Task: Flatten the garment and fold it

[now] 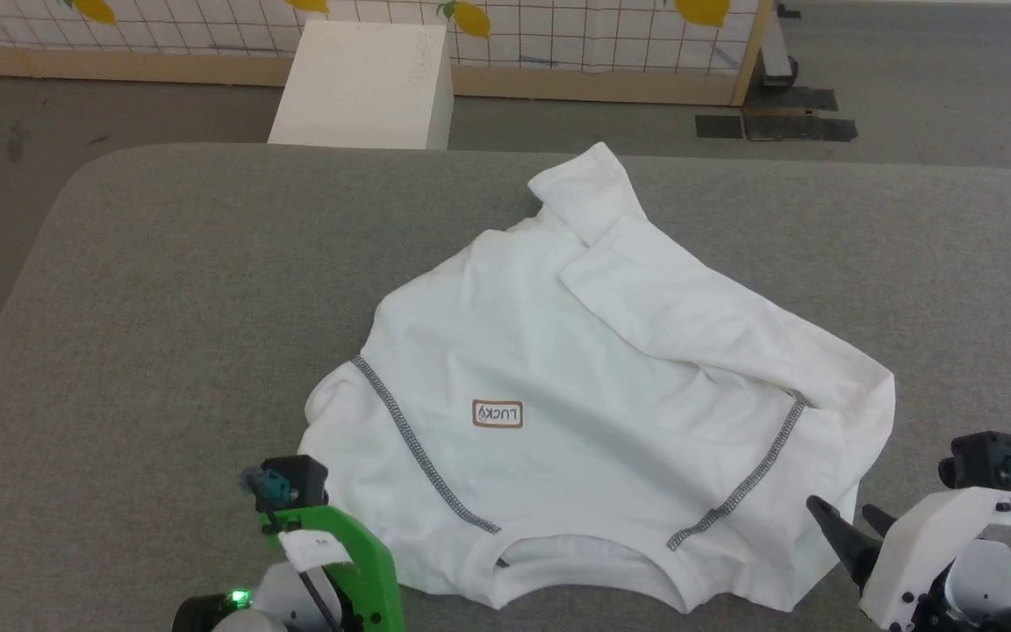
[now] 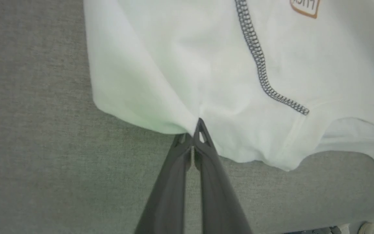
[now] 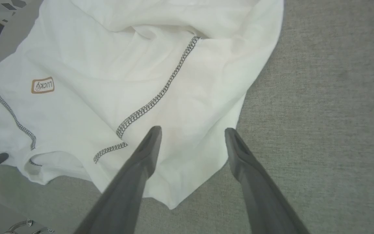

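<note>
**Pinch to pull flat**

Pinches the garment [image 1: 576, 369], rumpled on the tabletop [image 1: 163, 307], left of its brown label [image 1: 498, 413] with the left gripper [image 2: 192, 131], fingers shut on cloth. Holds the right gripper [image 3: 192, 130] open right of the label, probably for a matching pinch.

Grey table [image 1: 163, 307] lies bare left and right of shirt [image 1: 576, 369], wide passage there. White box [image 1: 365, 83] stands beyond far edge, well apart from shirt.
</note>
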Available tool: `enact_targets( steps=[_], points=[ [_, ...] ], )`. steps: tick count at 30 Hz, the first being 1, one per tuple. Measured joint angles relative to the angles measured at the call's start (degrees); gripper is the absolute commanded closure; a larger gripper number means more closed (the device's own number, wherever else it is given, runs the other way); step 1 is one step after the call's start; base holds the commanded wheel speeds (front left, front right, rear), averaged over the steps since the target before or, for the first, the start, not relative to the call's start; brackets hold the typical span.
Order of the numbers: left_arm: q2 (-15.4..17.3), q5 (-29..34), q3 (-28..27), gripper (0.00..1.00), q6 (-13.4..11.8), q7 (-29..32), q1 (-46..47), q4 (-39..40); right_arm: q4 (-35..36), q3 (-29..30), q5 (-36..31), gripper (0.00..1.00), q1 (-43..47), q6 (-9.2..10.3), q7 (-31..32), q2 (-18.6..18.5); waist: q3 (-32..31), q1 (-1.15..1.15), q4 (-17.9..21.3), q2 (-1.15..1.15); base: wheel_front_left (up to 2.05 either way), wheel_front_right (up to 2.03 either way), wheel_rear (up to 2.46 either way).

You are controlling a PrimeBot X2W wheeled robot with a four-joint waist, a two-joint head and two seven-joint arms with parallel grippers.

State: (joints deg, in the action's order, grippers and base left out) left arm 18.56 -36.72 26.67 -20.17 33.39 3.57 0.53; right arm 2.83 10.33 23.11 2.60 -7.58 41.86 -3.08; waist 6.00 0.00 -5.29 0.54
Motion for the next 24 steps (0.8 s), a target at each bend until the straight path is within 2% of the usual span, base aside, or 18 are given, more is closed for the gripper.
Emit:
enact_targets(
  steps=[5, 6, 13, 19, 24],
  points=[
    [0.8, -0.08, -0.2, 1.0, -0.73, 1.4, 0.02, 3.96, -0.36, -0.16, 0.0, 0.0, -0.18, 0.0, -0.03, 0.02, -0.07, 0.0, -0.19, 0.0, 0.0, 0.0, 0.0],
    [0.91, -0.33, -1.05, 1.0, -1.05, 1.24, 0.38, 7.17, -0.54, -0.29, 0.01, 0.0, -0.2, 0.0, -0.11, 0.03, -0.04, 0.0, -0.16, 0.0, 0.0, 0.0, 0.0],
    [1.79, -0.11, -2.1, 1.0, -1.7, 1.88, 2.94, 11.31, -1.04, -0.67, -0.02, 0.0, -0.31, 0.0, -0.11, 0.05, 0.13, 0.0, 0.32, 0.0, 0.0, 0.0, 0.0],
    [1.82, -0.14, -1.69, 1.0, -2.16, 2.33, 2.65, 11.67, -1.0, -4.78, -5.49, 0.0, -0.09, 0.0, -0.1, -1.98, 0.51, 0.0, 0.97, 0.0, 0.0, 0.0, 0.0],
    [1.76, -0.16, -1.66, 1.0, -2.43, 2.24, 2.3, 11.71, -2.45, -8.18, -9.03, 0.0, -0.19, 0.0, -0.54, -2.14, 1.35, 0.0, 1.26, 0.0, 0.0, 0.0, 0.0]
  ],
)
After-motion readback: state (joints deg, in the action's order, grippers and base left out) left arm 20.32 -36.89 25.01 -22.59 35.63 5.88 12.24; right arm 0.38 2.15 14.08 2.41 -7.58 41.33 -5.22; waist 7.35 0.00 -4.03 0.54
